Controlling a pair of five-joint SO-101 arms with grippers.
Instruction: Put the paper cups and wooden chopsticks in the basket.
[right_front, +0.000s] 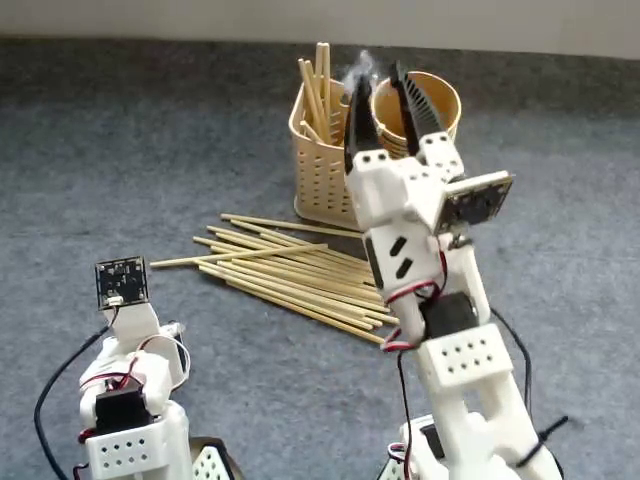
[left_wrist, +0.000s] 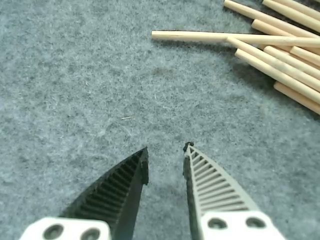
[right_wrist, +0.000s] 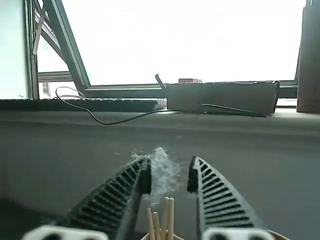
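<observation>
Both gape empty: right pincer (right_front: 374, 78) above the basket (right_front: 320, 185), left pincer (left_wrist: 166, 150) near chopsticks (left_wrist: 280, 70).

Soft, even daylight is falling on the grey felt table cover (right_front: 120, 150), and the loose pale wooden chopsticks (right_front: 290, 275) are casting only faint shadows. In the right wrist view, the wide metal-framed window (right_wrist: 185, 40) is glaring blank white, leaving the plain grey wall (right_wrist: 60, 145) beneath it dim.
</observation>
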